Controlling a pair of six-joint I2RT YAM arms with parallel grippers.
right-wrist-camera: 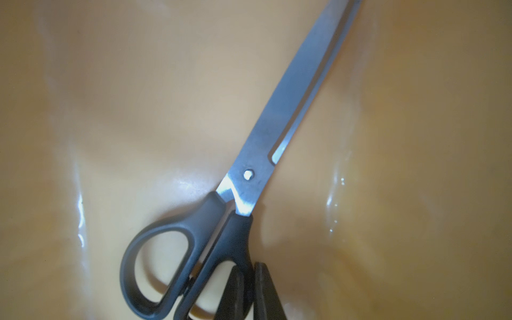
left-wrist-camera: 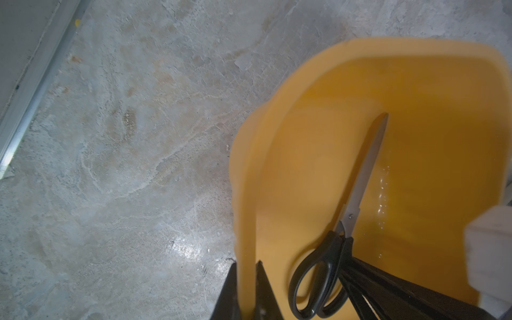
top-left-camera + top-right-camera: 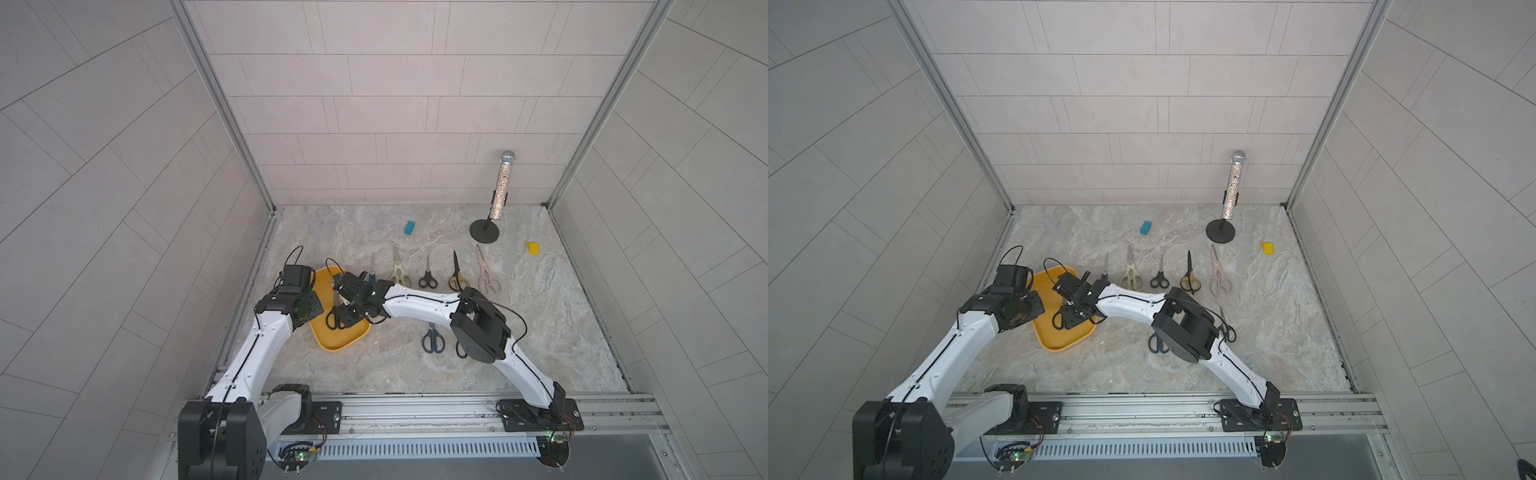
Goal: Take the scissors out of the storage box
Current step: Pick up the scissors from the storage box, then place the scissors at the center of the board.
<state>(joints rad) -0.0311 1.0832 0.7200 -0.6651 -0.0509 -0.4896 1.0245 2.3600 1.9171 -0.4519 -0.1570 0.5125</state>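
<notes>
The mustard-yellow storage box (image 3: 332,341) sits at the left of the marble table. My left gripper (image 2: 247,263) is shut on the box's rim (image 2: 246,216), one finger inside the wall and one outside. One pair of scissors (image 1: 291,97) with long metal blades and black handles lies on the box floor. My right gripper (image 1: 248,264) is shut on one black handle loop of this pair, seen in both top views (image 3: 343,316) (image 3: 1069,318). Several other scissors lie on the table: a row to the right of the box (image 3: 427,276) and three nearer the front (image 3: 433,338), one half hidden under my right arm.
A glittery microphone on a black round stand (image 3: 500,187) rises at the back right. A teal block (image 3: 409,227) and a small yellow block (image 3: 533,247) lie at the back. My right arm's elbow (image 3: 478,328) hangs over the front scissors. Metal rails border the table.
</notes>
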